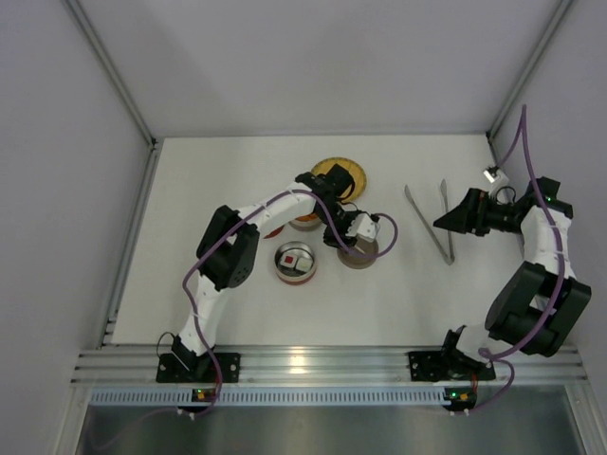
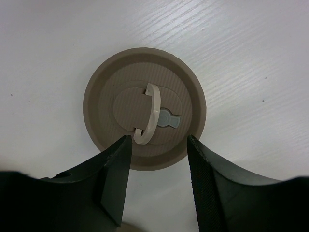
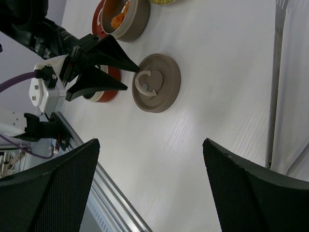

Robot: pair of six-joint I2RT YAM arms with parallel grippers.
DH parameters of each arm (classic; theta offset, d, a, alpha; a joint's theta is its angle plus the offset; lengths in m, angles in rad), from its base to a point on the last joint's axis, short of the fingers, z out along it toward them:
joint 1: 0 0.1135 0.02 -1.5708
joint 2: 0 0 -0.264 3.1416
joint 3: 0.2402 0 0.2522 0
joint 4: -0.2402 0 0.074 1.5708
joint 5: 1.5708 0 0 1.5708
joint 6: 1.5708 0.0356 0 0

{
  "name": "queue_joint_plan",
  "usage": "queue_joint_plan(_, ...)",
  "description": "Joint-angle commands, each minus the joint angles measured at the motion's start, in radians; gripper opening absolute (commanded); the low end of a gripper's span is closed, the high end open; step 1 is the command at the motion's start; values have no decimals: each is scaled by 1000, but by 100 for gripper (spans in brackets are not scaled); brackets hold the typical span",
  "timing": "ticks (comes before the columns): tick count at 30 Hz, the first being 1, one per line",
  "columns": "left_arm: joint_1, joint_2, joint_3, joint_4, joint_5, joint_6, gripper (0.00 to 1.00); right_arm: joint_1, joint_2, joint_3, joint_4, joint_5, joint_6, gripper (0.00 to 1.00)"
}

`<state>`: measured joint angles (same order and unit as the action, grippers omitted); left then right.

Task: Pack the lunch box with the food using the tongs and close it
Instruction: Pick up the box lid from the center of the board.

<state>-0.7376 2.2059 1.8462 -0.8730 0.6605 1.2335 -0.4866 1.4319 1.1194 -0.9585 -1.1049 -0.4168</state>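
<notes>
Now L tool (image 2: 157, 145) spread over lid (image 2: 106, 96) handle (image 2: 156, 108), not pinching; R tool (image 3: 150, 145) spread wide, empty, nr tongs (image 1: 427, 223).

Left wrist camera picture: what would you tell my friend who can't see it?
A round tan lid with a pale curved handle lies flat on the white table. The left gripper holds its two dark fingers apart over the lid's near edge, one on each side of the handle's end.
</notes>
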Motion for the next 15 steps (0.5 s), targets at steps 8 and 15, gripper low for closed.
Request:
queue_joint_plan(8, -3, 29, 47, 69, 59, -8, 54, -15, 22, -6, -6, -56, -23, 87)
queue_joint_plan(15, -14, 46, 44, 91, 50, -17, 52, -15, 35, -18, -9, -55, -39, 87)
